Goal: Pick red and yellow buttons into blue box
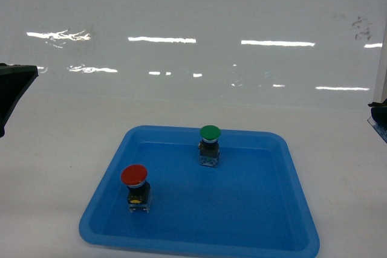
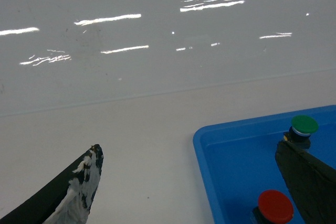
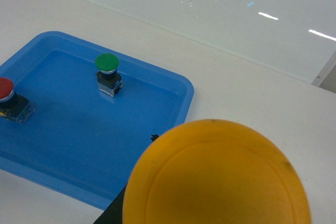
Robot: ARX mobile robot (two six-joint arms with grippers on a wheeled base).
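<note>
**Red button in tray, yellow button up at right wrist**

Red button (image 1: 134, 176) sits upright in the shallow blue tray (image 1: 106, 180), near the tray's front-left corner, black-and-clear body under the cap. Green button (image 1: 210, 133) stands upright toward the tray's back wall, roughly mid-width, well apart from the red one. Tray rests on a white table (image 1: 54, 149).

Yellow button (image 3: 216, 174): its cap fills the lower part of the right wrist view, very close to the lens, held up above the table. Body and the fingers carrying it are mostly hidden behind the cap, but the right gripper is clamped on it. In the head view only a dark sliver of the right arm shows, right of the tray at the frame edge.

Left gripper (image 2: 199, 182): jaws spread wide. One finger (image 2: 79, 187) hangs over bare table left of the tray; the other overlaps the tray's interior, close to both the red and green buttons in the picture. Nothing between the fingers.

Blue box: not in any view.
</note>
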